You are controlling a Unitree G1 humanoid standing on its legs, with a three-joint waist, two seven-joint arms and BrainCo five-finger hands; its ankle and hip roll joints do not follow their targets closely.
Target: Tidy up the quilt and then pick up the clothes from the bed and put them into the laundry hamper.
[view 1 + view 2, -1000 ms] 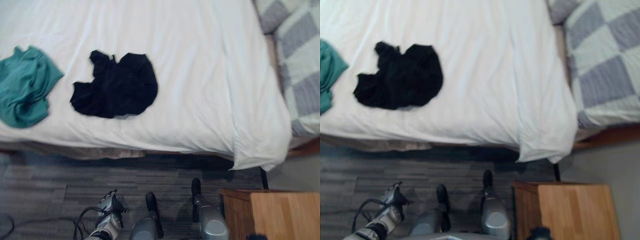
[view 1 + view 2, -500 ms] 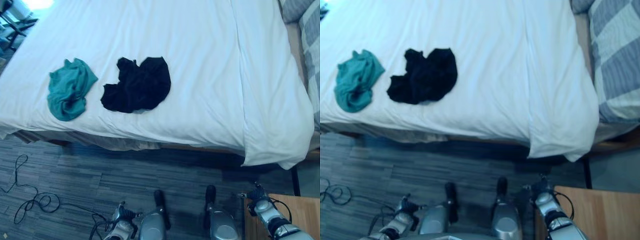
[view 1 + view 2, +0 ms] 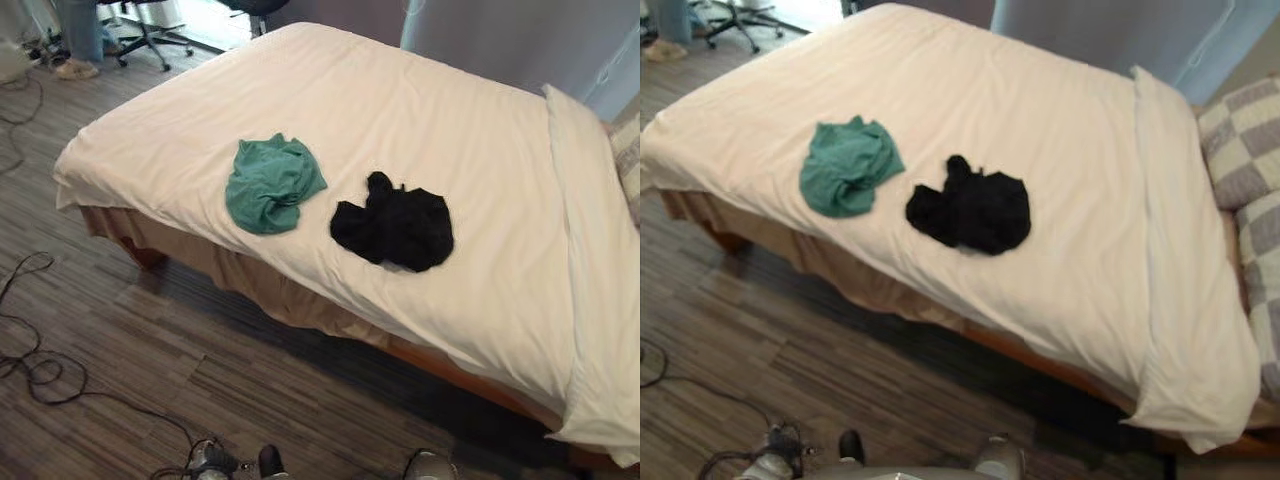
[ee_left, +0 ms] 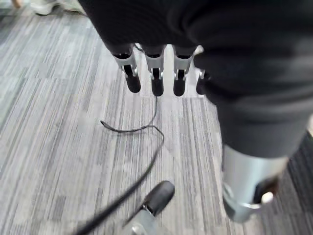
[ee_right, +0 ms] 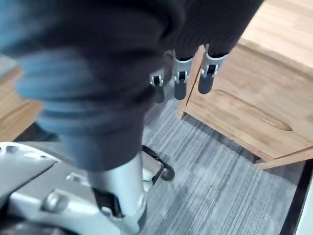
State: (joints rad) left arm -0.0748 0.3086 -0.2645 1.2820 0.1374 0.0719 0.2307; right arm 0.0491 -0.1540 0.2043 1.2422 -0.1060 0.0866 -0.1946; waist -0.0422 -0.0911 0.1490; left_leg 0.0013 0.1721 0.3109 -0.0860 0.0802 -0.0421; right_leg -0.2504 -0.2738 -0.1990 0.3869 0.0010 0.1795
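Note:
A white quilt [image 3: 420, 120] lies spread flat over the bed. On it, near the edge facing me, lie a crumpled green garment [image 3: 268, 183] and, to its right, a bunched black garment [image 3: 395, 222]. They are a short gap apart. My left hand [image 4: 156, 81] hangs low over the grey floor, well short of the bed, fingers straight and holding nothing; it also shows at the bottom edge of the left eye view [image 3: 205, 462]. My right hand [image 5: 180, 84] hangs with relaxed, empty fingers beside a wooden cabinet.
Grey-and-white checked pillows [image 3: 1240, 170] lie at the bed's right end. A wooden bedside cabinet [image 5: 244, 98] stands by my right hand. An office chair [image 3: 150, 28] and a person's legs [image 3: 78, 35] are beyond the bed's far left corner. Striped floor lies between me and the bed.
The camera has swung up and back, so the bed shows whole and at an angle. Both garments lie as before on the quilt. Both hands still hang low.

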